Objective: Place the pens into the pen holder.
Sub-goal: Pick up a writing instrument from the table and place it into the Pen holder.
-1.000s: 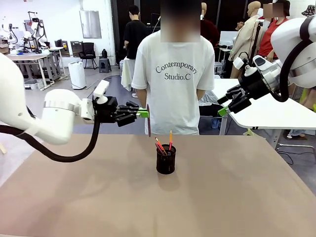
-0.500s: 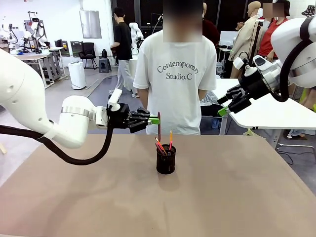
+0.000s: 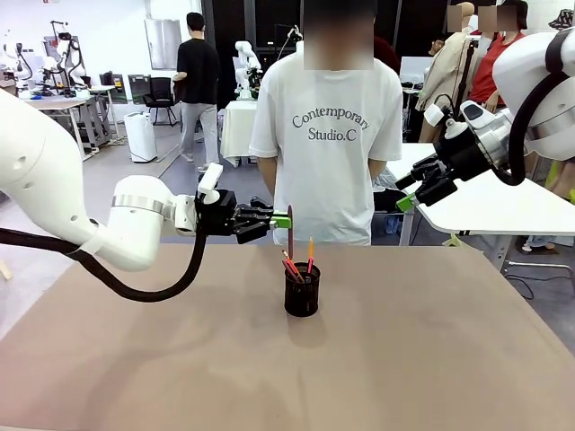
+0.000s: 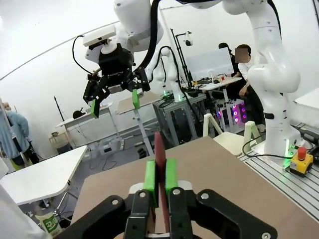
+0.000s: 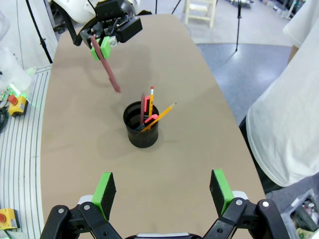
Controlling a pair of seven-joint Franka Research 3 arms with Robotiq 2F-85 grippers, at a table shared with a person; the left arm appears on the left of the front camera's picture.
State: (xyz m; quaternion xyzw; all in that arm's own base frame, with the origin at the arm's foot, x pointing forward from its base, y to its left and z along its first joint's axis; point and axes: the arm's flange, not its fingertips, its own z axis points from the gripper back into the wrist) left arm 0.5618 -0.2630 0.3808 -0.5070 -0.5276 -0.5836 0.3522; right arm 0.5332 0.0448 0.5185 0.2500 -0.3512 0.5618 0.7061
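Note:
The pen holder is a black mesh cup standing mid-table, with a yellow-orange pencil and pinkish-red pens sticking out of it. My left gripper is shut on a slim dark-red pen that hangs upright just above and left of the holder's rim. The left wrist view shows that pen pinched between the green pads. In the right wrist view the held pen slants over the table beside the holder. My right gripper is open, raised at the right, and empty.
A person in a white T-shirt stands at the far table edge, hands behind the back. The brown table top is bare around the holder. A white table stands behind my right arm.
My left gripper has carried the dark-red pen rightward, from left of the holder to just above its rim. The right arm has not moved.

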